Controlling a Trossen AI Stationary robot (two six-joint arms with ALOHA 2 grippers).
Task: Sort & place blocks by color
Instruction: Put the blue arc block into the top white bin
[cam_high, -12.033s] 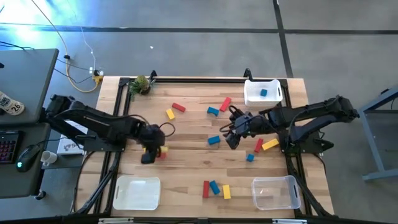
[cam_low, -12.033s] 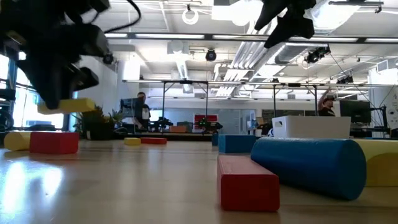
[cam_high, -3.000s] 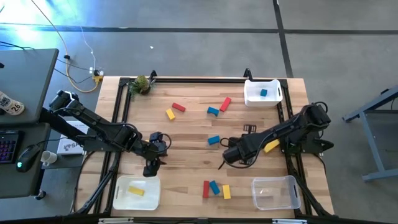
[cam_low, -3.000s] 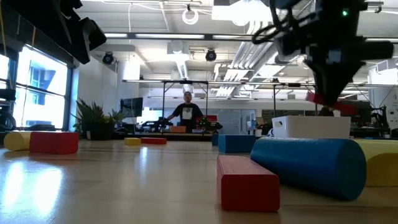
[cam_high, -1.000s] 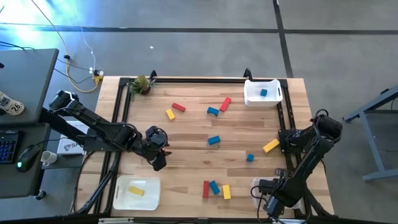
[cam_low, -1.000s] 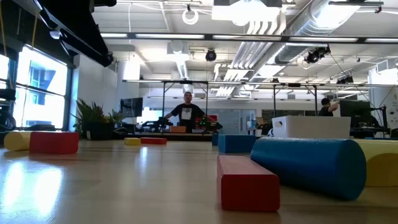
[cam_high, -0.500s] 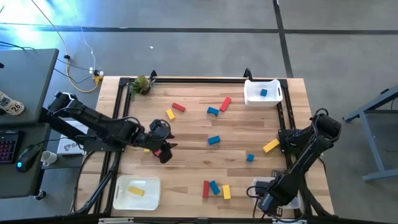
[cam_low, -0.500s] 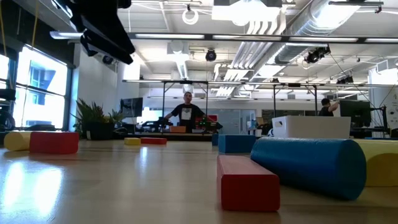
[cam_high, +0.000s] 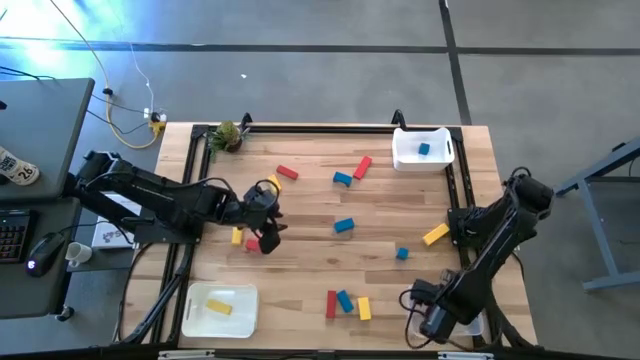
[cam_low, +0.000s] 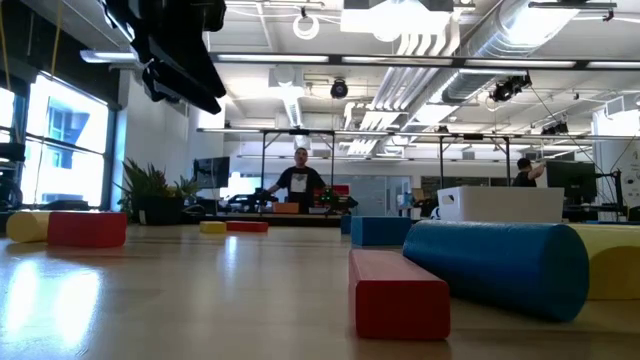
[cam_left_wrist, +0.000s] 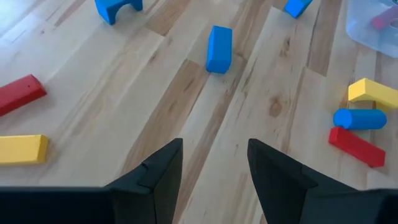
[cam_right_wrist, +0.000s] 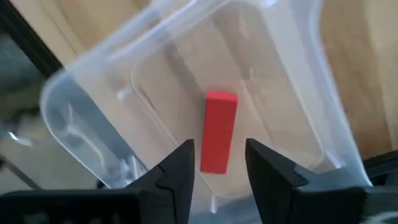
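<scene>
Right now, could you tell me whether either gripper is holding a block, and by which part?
Neither. The right gripper hangs open above a red block lying in the clear bin; the left gripper is open and empty.

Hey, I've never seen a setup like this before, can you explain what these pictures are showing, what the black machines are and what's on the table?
These are four camera views of one moment. The black machines are two robot arms at a wooden table, sorting coloured blocks into bins.

The overhead picture shows everything: the left gripper hovers over the table's left half, and the right gripper is over the clear bin at the near right corner. One camera sits at table height, looking across into the room. Two ride on the wrists.

The left wrist view shows open, empty fingers above scattered blocks. The right wrist view shows open fingers above a red block lying in the clear bin.

A yellow block lies in the near-left white bin, a blue one in the far white bin.
</scene>
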